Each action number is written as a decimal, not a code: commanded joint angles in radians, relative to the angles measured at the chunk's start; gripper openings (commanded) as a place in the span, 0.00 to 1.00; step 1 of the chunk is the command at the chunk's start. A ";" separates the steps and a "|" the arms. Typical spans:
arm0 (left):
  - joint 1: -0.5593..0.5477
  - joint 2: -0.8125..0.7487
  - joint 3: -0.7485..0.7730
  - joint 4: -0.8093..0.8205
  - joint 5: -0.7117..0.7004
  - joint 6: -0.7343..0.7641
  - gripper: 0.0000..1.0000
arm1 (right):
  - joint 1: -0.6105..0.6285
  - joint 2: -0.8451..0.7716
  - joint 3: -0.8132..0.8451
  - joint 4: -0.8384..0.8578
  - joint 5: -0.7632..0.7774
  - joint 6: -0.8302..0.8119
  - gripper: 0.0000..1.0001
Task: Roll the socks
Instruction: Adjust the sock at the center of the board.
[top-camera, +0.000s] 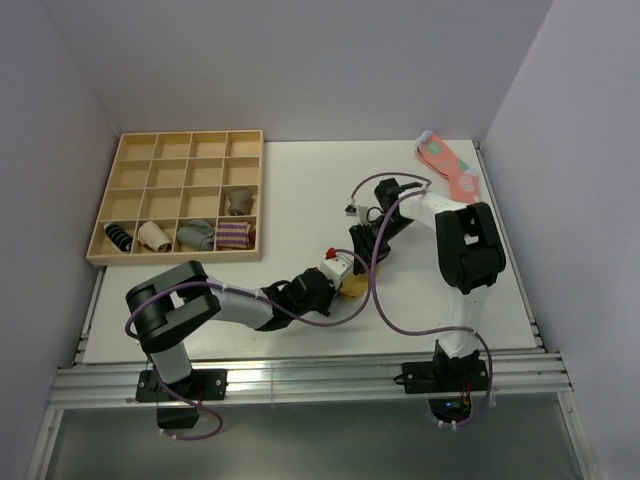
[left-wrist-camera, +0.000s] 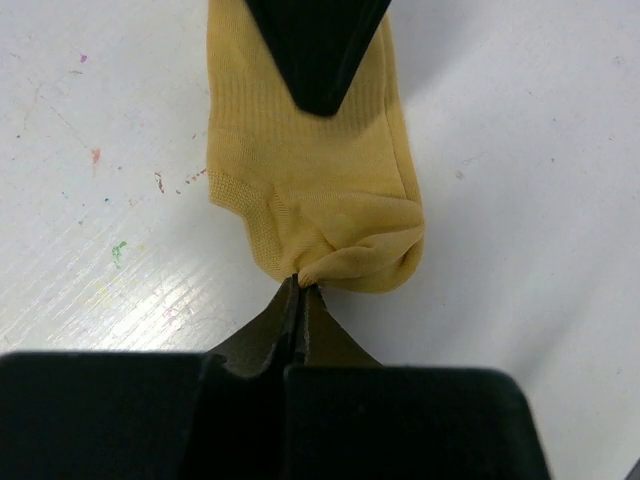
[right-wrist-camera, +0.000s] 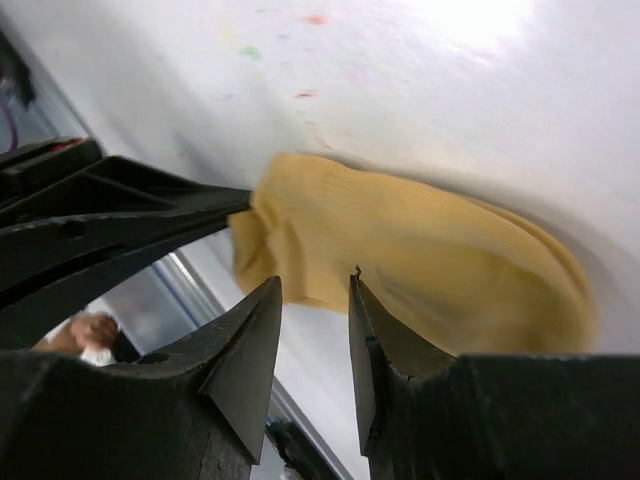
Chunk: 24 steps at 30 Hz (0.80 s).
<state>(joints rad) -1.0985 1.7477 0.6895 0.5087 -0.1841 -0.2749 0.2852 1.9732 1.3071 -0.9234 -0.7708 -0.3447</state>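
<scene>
Left end effector (left-wrist-camera: 298, 286) is clamped on the socks (left-wrist-camera: 320, 200): my two fingers are pressed together on a small gathered pinch of mustard-yellow fabric at the rounded end nearest my left wrist camera. The fabric puckers into creases right at that pinch. The rest of the socks lies flat on the white desk (left-wrist-camera: 520, 150), stretching away from the left fingers as a ribbed band.

My right end effector (right-wrist-camera: 315, 285) has its fingers a little apart, with a narrow gap between the tips and nothing caught in it. Through the right wrist camera the socks (right-wrist-camera: 420, 260) lie just past those tips, and the left fingers come in from the side to meet the fabric's edge. From the left wrist camera, the right end effector (left-wrist-camera: 318, 60) shows as a dark wedge over the far part of the socks; I cannot tell whether it touches them.

From above, both end effectors meet near the middle of the desk (top-camera: 300, 190), towards its near edge, the left (top-camera: 335, 283) and the right (top-camera: 358, 262) close together with a sliver of the socks (top-camera: 352, 288) showing between them. A wooden compartment tray (top-camera: 185, 195) sits at the far left, with rolled socks (top-camera: 196, 235) in its near row. Pink spotted socks (top-camera: 450, 168) lie at the far right corner.
</scene>
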 joint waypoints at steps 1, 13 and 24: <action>-0.009 0.013 0.033 0.002 -0.031 -0.006 0.00 | -0.044 -0.085 -0.035 0.107 0.089 0.099 0.41; -0.015 0.001 0.038 -0.018 -0.052 -0.004 0.00 | -0.116 -0.125 -0.091 0.228 0.340 0.228 0.35; -0.026 -0.004 0.051 -0.038 -0.060 -0.006 0.00 | -0.118 -0.051 -0.025 0.228 0.344 0.224 0.25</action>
<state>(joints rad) -1.1110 1.7519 0.7052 0.4843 -0.2279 -0.2749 0.1722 1.9057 1.2335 -0.7177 -0.4366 -0.1192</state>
